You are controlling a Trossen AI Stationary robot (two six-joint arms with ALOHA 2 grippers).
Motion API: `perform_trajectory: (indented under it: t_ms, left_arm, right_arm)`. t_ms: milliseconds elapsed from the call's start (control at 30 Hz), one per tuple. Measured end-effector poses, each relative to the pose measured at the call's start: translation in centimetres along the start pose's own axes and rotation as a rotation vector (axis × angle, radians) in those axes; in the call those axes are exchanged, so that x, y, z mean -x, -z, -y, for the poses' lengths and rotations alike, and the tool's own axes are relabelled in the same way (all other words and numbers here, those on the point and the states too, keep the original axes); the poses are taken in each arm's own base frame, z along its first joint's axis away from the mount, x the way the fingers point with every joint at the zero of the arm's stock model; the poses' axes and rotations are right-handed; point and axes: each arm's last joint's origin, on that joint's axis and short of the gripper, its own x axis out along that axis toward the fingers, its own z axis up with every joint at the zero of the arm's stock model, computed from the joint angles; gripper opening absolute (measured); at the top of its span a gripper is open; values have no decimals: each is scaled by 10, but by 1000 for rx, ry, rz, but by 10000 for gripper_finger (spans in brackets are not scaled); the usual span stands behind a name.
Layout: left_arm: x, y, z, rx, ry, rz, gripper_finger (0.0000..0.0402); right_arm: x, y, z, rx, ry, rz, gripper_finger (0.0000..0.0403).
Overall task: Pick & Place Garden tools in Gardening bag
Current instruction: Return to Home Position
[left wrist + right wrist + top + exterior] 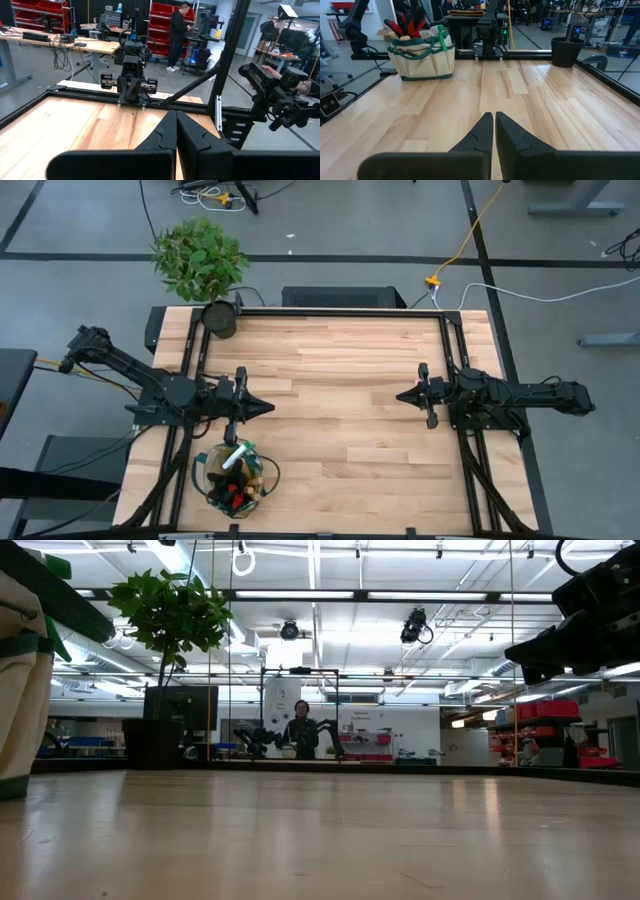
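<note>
On the table (350, 380), the bag (422, 62) sits at the left arm's end, just beside the left gripper (265, 407) and well apart from the right gripper (400, 394). Both hang over the wood, fingers pressed together, empty. Spray bottle (236, 455) and glove (410, 22) stick up out of the bag, so I'd say it's packed.

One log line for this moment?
gardening bag: tools inside | left gripper: shut, empty, near bag | right gripper: shut, empty, table's right

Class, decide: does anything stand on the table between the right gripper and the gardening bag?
Nothing visible does. Only bare tabletop lies between the right gripper and the gardening bag; the black pot stands well aside.
</note>
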Motion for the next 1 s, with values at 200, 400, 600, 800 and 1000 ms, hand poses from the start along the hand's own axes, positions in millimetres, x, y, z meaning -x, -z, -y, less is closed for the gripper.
perform_trajectory:
  t_ms: [200,400,600,800,1000]
  left_arm:
    - [0,0,0,1,0,0,3]
    - [0,0,0,1,0,0,3]
    - [0,0,0,1,0,0,3]
    - [0,0,0,2,0,0,2]
    - [0,0,0,2,1,1,3]
  right_arm:
    - [3,-4,0,6,0,49,23]
    - [6,-7,-1,10,1,89,23]
    - [9,-10,-1,15,0,126,23]
    - [12,-13,-1,20,1,173,23]
    - [12,-14,-1,21,0,177,23]
